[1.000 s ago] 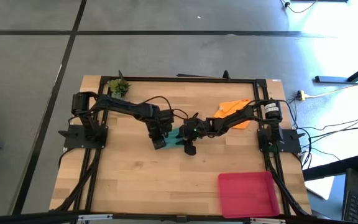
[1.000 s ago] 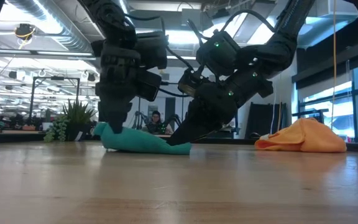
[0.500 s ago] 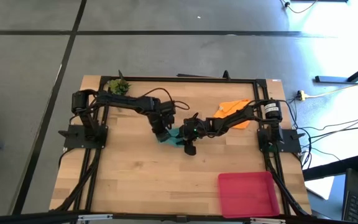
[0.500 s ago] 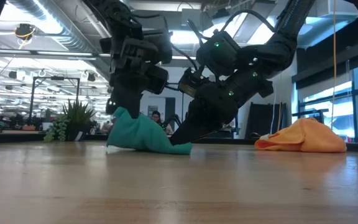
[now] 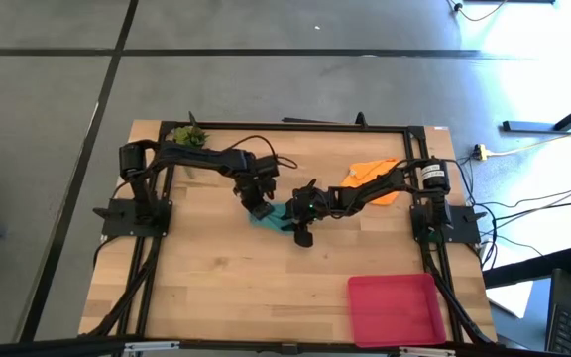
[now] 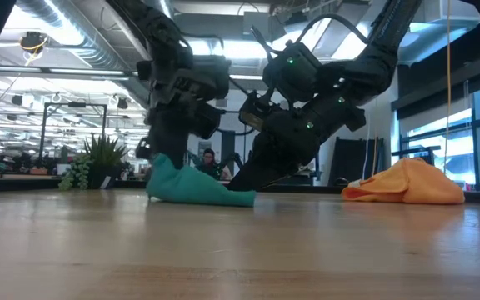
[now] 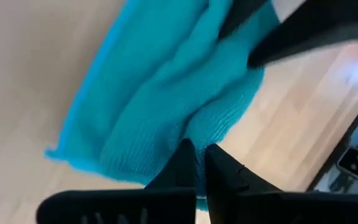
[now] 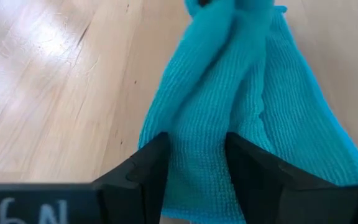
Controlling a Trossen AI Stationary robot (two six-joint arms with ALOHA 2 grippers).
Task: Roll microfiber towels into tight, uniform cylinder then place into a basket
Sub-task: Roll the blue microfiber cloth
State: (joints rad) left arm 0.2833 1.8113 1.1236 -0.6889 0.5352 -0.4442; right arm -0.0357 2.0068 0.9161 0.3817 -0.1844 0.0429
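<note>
The soft teal cloth [image 6: 197, 187] is pinched by the left claw [image 5: 259, 210], with the right claw [image 5: 296, 227] still part open around it, not yet rolled, and the red tray [image 5: 395, 308] holds nothing.

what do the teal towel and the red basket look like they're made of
Teal towel: soft knitted microfiber-like cloth, matte; fine ribbed loops show in the right wrist view, and it drapes in folds.
Basket: probably rigid plastic, smooth and matte red-pink with low even walls; the high view is too distant to be sure.
</note>
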